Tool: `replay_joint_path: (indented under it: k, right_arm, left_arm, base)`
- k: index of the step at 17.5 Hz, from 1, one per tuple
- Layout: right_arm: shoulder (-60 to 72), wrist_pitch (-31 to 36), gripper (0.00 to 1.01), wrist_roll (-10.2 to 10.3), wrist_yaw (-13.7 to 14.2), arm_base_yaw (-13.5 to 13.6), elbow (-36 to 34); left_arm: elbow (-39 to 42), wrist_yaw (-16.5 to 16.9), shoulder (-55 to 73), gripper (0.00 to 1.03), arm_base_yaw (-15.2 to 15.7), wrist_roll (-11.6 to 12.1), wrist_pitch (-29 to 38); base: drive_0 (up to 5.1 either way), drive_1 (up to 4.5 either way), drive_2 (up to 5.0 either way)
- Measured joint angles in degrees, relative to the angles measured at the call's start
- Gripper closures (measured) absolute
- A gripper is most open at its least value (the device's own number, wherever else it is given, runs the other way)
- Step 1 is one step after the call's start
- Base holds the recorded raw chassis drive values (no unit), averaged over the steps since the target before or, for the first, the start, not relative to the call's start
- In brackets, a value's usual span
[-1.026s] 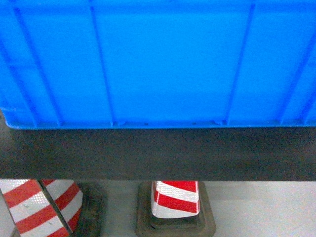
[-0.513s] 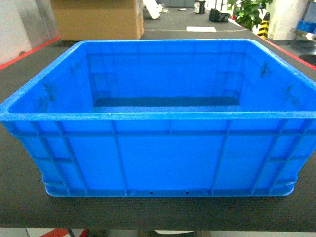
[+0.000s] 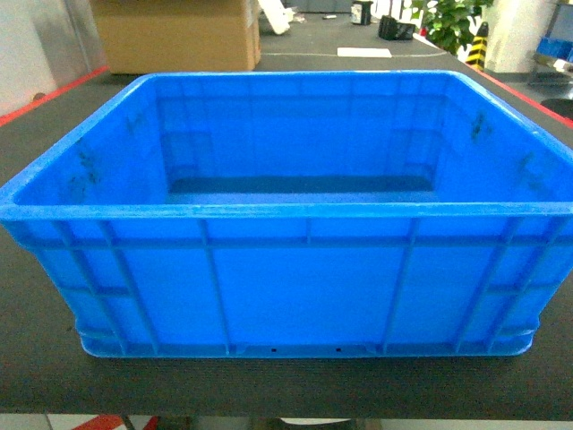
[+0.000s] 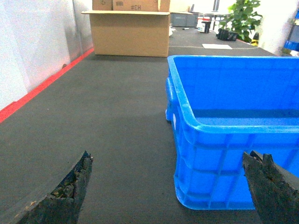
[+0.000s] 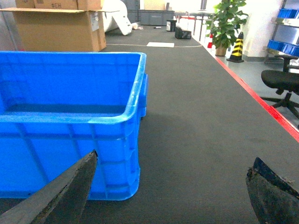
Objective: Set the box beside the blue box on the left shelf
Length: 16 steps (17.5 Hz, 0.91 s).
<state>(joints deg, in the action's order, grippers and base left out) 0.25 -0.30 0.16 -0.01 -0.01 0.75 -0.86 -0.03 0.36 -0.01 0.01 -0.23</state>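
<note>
Nothing shifts from half a second earlier: the box (image 3: 286,224) sits on the dark tabletop (image 4: 117,116), left pincer (image 4: 168,186) and right pincer (image 5: 173,186) spread wide at its near corners, apparently poised to close for the lift.

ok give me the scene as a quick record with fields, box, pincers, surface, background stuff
box: blue crate, empty, upright on the dark mat
surface: dark mat with a red edge strip
left pincer: open, at the crate's left corner, not touching
right pincer: open, at the crate's right corner, not touching
behind the crate: cardboard box, potted plant, striped cone, office chair
left shelf: not in view
</note>
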Motion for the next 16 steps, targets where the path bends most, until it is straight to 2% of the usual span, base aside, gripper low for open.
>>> replay_joint_path:
  k: [16]
  right_arm:
    - [0.0, 0.0, 0.03, 0.0, 0.0, 0.0, 0.0]
  left_arm:
    - [0.0, 0.0, 0.0, 0.05, 0.0, 0.0, 0.0]
  base:
    - [0.0, 0.00, 0.0]
